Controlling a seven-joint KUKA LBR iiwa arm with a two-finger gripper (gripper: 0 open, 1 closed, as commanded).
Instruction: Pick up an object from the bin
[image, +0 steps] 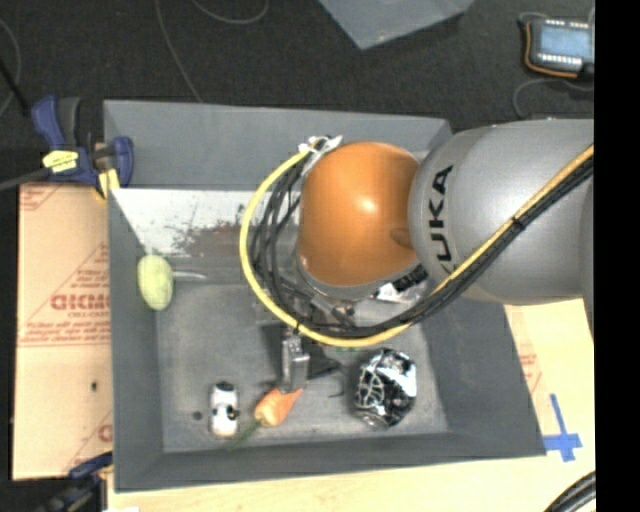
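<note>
My gripper (292, 368) reaches down near the bin's front, its fingers showing below the orange cover just above an orange carrot-shaped toy (276, 406). The carrot lies on the floor with a green stalk trailing left. A small white and black figure (224, 409) stands to the carrot's left. A black and white mesh ball (386, 388) lies to the gripper's right. Whether anything sits between the fingers is hidden.
A pale green oval thing (154, 282) lies by the bin's left wall. The arm and its orange cover hang over the bin's middle and back right, with cables looping round.
</note>
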